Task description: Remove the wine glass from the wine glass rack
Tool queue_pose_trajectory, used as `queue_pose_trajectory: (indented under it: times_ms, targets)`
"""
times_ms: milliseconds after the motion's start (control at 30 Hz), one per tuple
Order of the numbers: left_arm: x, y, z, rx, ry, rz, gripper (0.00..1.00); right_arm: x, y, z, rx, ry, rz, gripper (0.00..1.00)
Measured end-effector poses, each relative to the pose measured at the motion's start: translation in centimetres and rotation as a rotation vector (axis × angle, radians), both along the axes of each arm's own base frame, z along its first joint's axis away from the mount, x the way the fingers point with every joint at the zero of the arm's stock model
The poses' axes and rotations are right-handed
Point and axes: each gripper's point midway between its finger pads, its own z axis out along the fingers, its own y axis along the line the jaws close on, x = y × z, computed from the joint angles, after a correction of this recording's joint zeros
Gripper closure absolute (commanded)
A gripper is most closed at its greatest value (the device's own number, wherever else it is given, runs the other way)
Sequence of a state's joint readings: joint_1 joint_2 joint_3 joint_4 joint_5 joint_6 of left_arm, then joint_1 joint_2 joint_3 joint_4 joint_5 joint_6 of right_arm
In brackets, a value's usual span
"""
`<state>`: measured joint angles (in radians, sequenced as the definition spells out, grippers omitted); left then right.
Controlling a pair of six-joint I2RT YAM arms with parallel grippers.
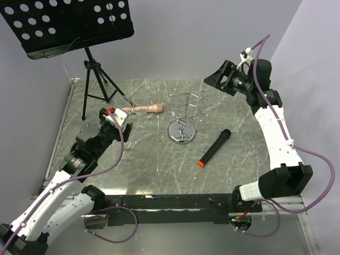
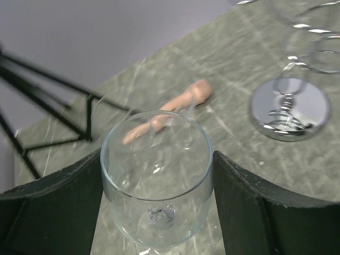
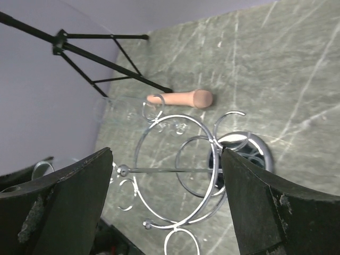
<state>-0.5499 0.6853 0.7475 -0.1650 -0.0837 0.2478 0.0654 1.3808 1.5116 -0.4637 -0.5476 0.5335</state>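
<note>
The wine glass [image 2: 155,191] is off the wine glass rack [image 1: 182,121] and sits between the fingers of the left hand [image 2: 156,156], which appears clenched on both sides of its bowl. Its stem runs out of frame. The rack stands upright mid-bench, well apart on the glass's right. The right hand [image 3: 166,159] hangs above the rack, fingers spread wide, holding nothing. A tan wooden handle [image 1: 142,110] lies on the bench [image 1: 159,164] between glass and rack. A black stick with an orange tip [image 1: 214,147] lies right of the rack's base.

place: robot lab cell | signs: left arm [image 1: 53,199], right arm [image 1: 276,133] bolted to marble-look table [image 1: 159,164], bare lilac walls [image 1: 186,42]
</note>
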Motion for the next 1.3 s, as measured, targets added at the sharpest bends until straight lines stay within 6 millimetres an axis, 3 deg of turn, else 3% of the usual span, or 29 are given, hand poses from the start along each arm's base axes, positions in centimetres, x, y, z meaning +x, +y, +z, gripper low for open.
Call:
queue_pose_trajectory:
  times_ms: [433, 967, 1067, 1200, 1300]
  targets:
    - [3.3, 9.7, -2.6, -0.150, 0.020, 0.480, 0.99, -0.1, -1.3, -0.4, -0.118, -0.033, -0.016, 0.11]
    - [8.6, 21.8, -5.7, -0.269, -0.042, 0.822, 0.98, -0.2, -1.8, -0.6, -0.171, -0.050, -0.022, 0.09]
    - [9.8, 22.8, -6.4, -0.291, -0.053, 0.824, 0.90, -0.4, -2.0, -0.4, -0.184, -0.064, -0.022, 0.09]
    - [11.4, 22.5, -6.6, -0.313, -0.079, 0.783, 0.74, -0.6, -2.2, -0.1, -0.198, -0.077, -0.025, 0.09]
    - [12.3, 22.3, -6.9, -0.321, -0.085, 0.759, 0.70, -0.6, -2.2, -0.2, -0.206, -0.078, -0.022, 0.09]
